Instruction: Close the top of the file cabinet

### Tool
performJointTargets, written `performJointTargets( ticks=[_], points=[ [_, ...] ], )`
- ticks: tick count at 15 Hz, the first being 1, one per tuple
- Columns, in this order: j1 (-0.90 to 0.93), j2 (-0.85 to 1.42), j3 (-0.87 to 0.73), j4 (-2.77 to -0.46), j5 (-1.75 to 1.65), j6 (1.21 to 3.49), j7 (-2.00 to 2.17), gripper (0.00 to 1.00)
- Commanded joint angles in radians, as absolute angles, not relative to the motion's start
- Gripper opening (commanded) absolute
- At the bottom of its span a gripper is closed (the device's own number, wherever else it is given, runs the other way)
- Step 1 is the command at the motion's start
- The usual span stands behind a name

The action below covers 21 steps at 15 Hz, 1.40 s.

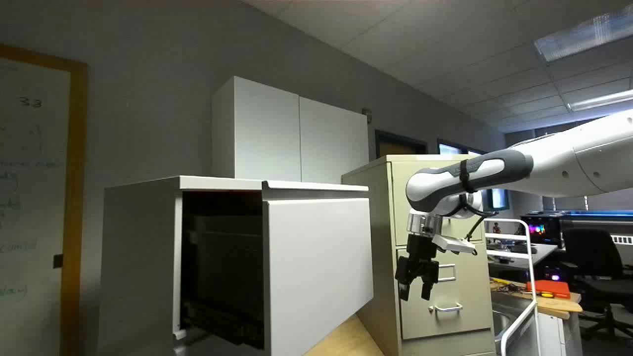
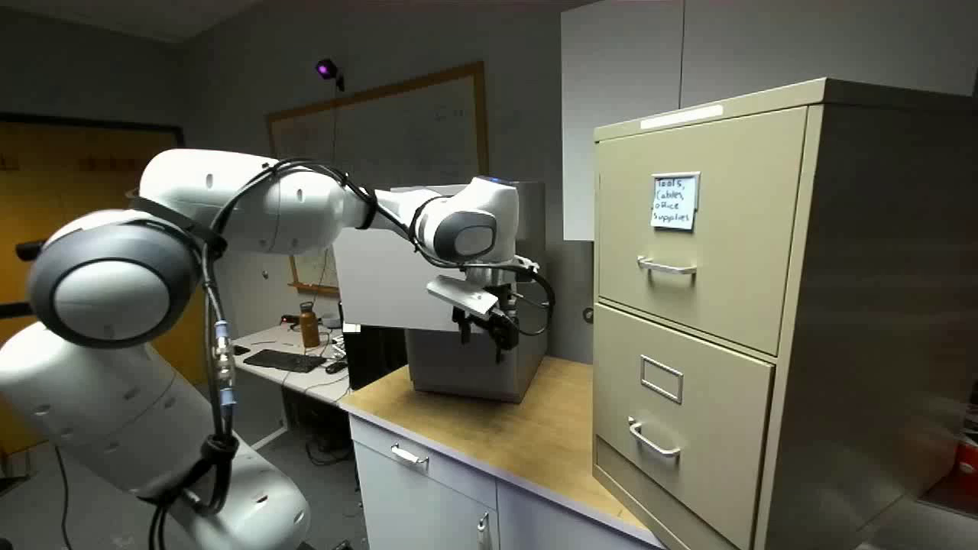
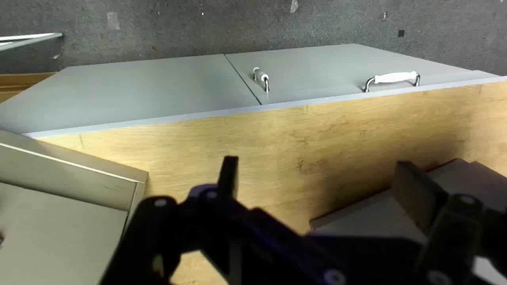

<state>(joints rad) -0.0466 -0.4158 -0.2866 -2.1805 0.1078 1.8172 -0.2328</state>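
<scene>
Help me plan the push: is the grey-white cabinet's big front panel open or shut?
Open. In an exterior view, the front panel stands out from the file cabinet, with dark interior showing between them.

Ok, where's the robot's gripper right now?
In an exterior view, the gripper hangs right of the big pale panel, in front of the lower beige drawer, a bit up and left of its handle.

I can see a beige metal cabinet of stacked drawers on a wood-grain counter top, a blue-lettered paper label high on its front. A white two-door cupboard hangs on the grey wall. I make out an orange-brown bottle upright near a flat black keyboard on a pale desk.
</scene>
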Motion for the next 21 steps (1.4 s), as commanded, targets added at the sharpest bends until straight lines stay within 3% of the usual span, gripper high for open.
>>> performJointTargets(
  ticks=[1,21],
  points=[
    [-0.076,-0.411,-0.263,-2.178,0.119,1.815,-0.243,1.0],
    [-0.078,-0.431,-0.241,-2.173,0.115,1.851,-0.237,1.0]
  ],
)
